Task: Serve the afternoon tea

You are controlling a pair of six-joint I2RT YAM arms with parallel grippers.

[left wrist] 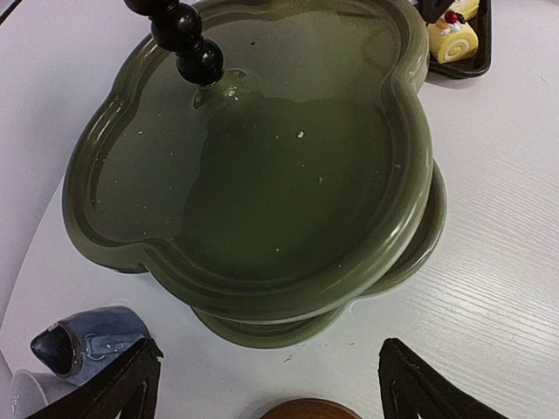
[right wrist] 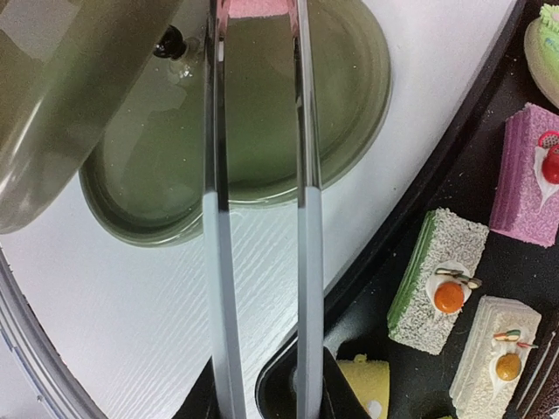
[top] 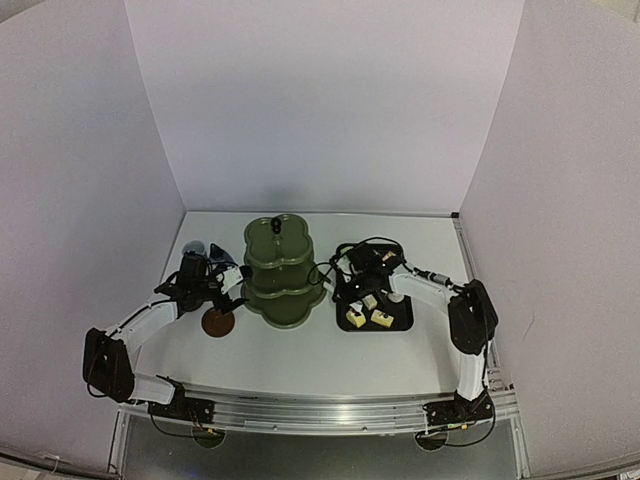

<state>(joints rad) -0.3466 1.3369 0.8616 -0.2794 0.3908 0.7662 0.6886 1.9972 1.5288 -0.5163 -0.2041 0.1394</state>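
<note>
Tongs (right wrist: 218, 288) clamped in right end effector (right wrist: 271, 394) pinch pink cake (right wrist: 255, 7); left end effector (left wrist: 271, 384) agape.

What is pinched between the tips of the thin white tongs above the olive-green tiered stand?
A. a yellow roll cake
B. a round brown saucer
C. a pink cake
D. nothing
C: in the right wrist view a pink cake shows between the tips of the tongs, over the stand.

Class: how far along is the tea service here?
Done: nothing visible; the olive-green stand looks bare. In hand: the right gripper holds tongs pinching a pink cake over it. Left: the other cakes on the black tray, plus blue pot, cup and brown saucer near the open left gripper.
</note>
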